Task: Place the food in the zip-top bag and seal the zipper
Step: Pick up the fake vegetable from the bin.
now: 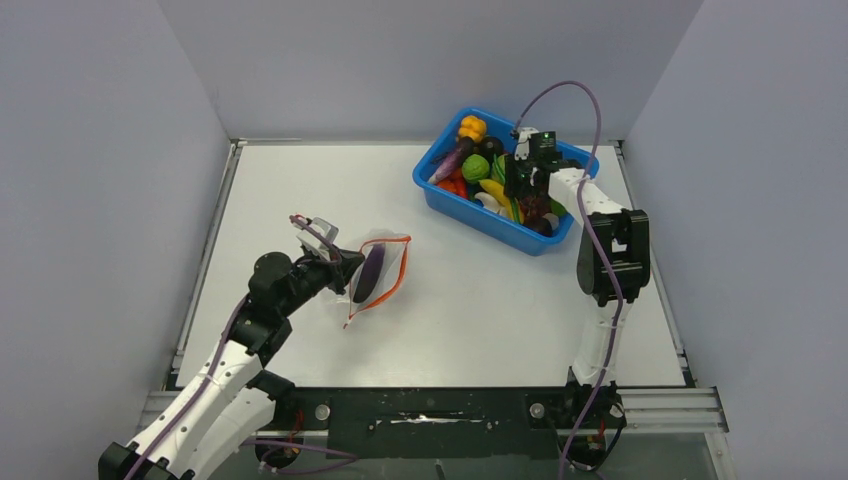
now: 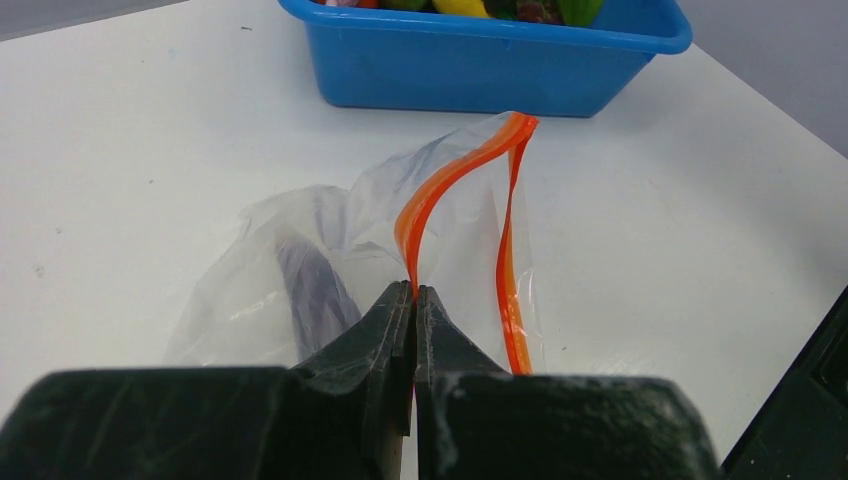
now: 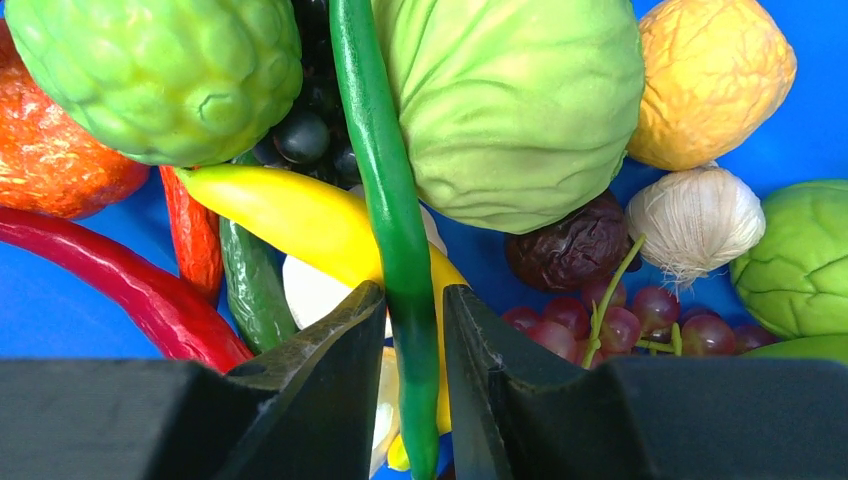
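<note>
The left gripper (image 2: 413, 292) pinched the thin red-orange zipper (image 2: 440, 185) of the crinkly clear bag (image 2: 250, 270); the right gripper (image 3: 412, 300) clamped a long, glossy green pod (image 3: 375, 130) in the blue plastic bin (image 2: 480, 70).

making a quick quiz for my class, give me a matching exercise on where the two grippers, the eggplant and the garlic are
1 left gripper
2 right gripper
3 eggplant
4 garlic

A inside the zip-top bag
B in the blue bin beside the grapes
C shut on the zipper
D shut on the long green pod

Pairs: 1-C, 2-D, 3-A, 4-B
</note>
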`<state>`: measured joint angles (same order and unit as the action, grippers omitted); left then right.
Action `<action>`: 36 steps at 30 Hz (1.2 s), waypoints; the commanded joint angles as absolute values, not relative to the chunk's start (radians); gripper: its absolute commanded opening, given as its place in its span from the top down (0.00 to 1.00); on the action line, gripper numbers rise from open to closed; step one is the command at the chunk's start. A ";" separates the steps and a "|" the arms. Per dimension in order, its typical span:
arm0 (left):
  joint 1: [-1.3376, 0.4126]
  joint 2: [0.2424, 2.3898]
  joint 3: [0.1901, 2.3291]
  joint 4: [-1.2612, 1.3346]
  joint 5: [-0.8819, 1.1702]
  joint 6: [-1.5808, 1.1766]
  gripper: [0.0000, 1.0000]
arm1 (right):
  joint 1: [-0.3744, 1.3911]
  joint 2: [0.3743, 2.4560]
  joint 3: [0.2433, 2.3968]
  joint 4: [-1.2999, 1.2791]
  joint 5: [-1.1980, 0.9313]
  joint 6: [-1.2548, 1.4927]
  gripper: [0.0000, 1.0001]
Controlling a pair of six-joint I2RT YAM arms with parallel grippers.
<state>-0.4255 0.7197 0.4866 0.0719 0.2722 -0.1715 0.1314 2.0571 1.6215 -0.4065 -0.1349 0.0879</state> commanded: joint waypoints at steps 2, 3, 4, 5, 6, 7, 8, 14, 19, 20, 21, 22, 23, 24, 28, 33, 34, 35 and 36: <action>-0.423 0.703 0.486 0.146 0.278 -0.169 1.00 | 0.131 2.057 1.679 -0.421 -0.129 0.060 0.75; -0.423 0.704 0.487 0.144 0.279 -0.169 1.00 | 0.132 2.052 1.680 -0.422 -0.133 0.054 0.75; -0.423 0.704 0.486 0.144 0.279 -0.168 1.00 | 0.131 2.049 1.678 -0.424 -0.134 0.049 0.76; -0.423 0.704 0.486 0.144 0.278 -0.168 1.00 | 0.132 2.046 1.678 -0.427 -0.129 0.042 0.77; -0.423 0.706 0.486 0.144 0.279 -0.167 1.00 | 0.131 2.044 1.678 -0.430 -0.125 0.037 0.81; -0.423 0.706 0.487 0.144 0.278 -0.167 1.00 | 0.130 2.043 1.678 -0.433 -0.122 0.032 0.83; -0.423 0.707 0.488 0.144 0.278 -0.167 1.00 | 0.131 2.039 1.676 -0.434 -0.121 0.028 0.84; -0.423 0.699 0.480 0.150 0.241 -0.179 1.00 | 0.132 2.008 1.666 -0.437 -0.090 0.020 0.86; -0.423 0.706 0.487 0.142 0.235 -0.179 1.00 | 0.143 1.942 1.622 -0.417 -0.072 0.028 0.87; -0.423 0.708 0.490 0.140 0.236 -0.181 1.00 | 0.147 1.925 1.605 -0.405 -0.066 0.029 0.87; -0.424 0.710 0.491 0.139 0.237 -0.184 1.00 | 0.152 1.908 1.588 -0.389 -0.059 0.031 0.87; -0.423 0.712 0.494 0.136 0.235 -0.187 1.00 | 0.157 1.891 1.572 -0.376 -0.053 0.031 0.88; -0.422 0.714 0.497 0.130 0.227 -0.194 1.00 | 0.163 1.875 1.560 -0.367 -0.044 0.033 0.88; -0.422 0.713 0.502 0.125 0.216 -0.204 1.00 | 0.169 1.864 1.552 -0.363 -0.036 0.034 0.88; -0.420 0.716 0.512 0.113 0.188 -0.233 1.00 | 0.203 1.810 1.530 -0.361 -0.002 0.034 0.88; -0.420 0.729 0.520 0.111 0.204 -0.241 1.00 | 0.256 1.731 1.501 -0.343 0.059 0.014 0.87; -0.420 0.734 0.524 0.109 0.212 -0.240 1.00 | 0.263 1.714 1.500 -0.341 0.060 0.011 0.87; -0.420 0.741 0.528 0.104 0.218 -0.240 1.00 | 0.270 1.695 1.500 -0.339 0.061 0.009 0.87; -0.420 0.746 0.532 0.101 0.226 -0.243 1.00 | 0.281 1.674 1.499 -0.336 0.059 0.008 0.87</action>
